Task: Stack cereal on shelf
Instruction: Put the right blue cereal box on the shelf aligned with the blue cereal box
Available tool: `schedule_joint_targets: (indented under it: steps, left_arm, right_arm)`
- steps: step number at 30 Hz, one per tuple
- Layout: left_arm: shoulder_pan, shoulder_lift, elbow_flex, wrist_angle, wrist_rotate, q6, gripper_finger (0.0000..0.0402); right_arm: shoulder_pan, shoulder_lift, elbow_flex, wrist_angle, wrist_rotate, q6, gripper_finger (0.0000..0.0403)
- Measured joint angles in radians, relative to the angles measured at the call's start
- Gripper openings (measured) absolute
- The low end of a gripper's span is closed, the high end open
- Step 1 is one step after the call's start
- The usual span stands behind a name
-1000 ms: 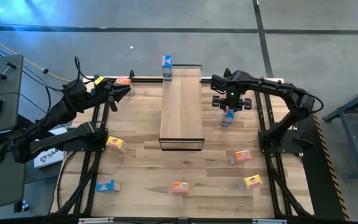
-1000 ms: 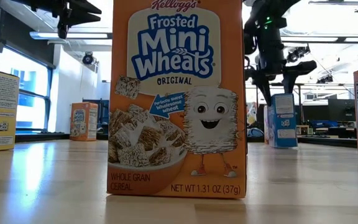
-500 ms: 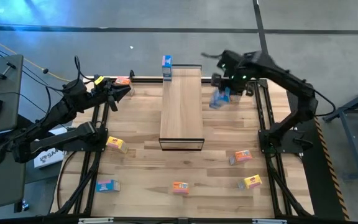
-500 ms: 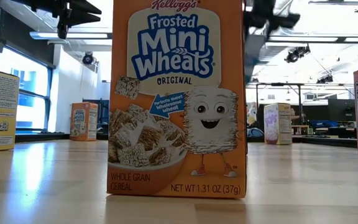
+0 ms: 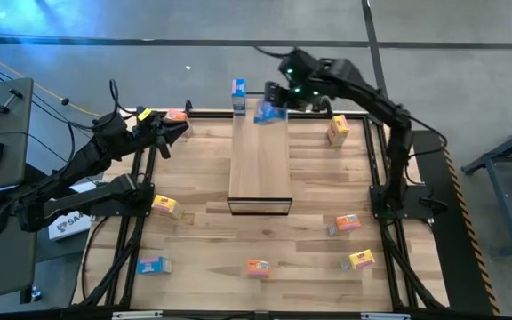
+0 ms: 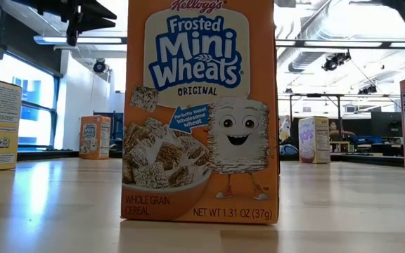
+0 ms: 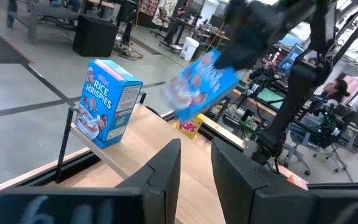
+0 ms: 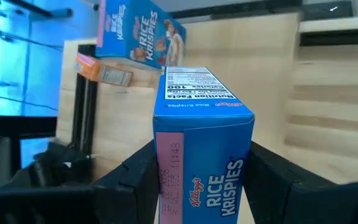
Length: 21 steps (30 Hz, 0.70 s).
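Right gripper (image 5: 271, 105) pinches a blue cereal box (image 5: 269, 111) by its sides, held in the air over the far end of the shelf (image 5: 259, 169). A second blue box (image 5: 238, 96) stands upright on the shelf's far corner, just beside the gripper. Judged step: set-down. The carried box looks tilted in the left wrist view; it should be levelled first, then lowered close to the standing box without nudging it. The plank toward the near end is bare and offers room. Left gripper (image 5: 178, 130) waits over the bench's (image 5: 203, 240) far left edge, fingers (image 7: 160, 180) slightly apart, holding nothing.
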Motion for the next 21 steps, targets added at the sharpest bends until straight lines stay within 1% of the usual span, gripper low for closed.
schedule_joint_targets:
  steps: [1, 4, 15, 21]
  left_arm:
    - [0.000, 0.000, 0.000, 0.000, -0.006, 0.000, 0.0083]
    - [0.000, 0.000, 0.000, 0.000, -0.010, 0.000, 0.0083]
    - [0.000, 0.000, 0.000, 0.000, -0.009, -0.007, 0.0083]
    - [0.000, 0.000, 0.000, 0.000, -0.008, -0.008, 0.0083]
  right_arm:
    - [-0.006, 0.011, -0.020, 0.007, -0.018, -0.001, 0.0170]
    - [-0.009, 0.041, -0.046, -0.016, -0.028, -0.018, 0.0170]
    - [0.004, 0.053, -0.047, -0.015, 0.027, -0.038, 0.0170]
    - [0.018, 0.066, -0.047, 0.003, 0.025, -0.058, 0.0170]
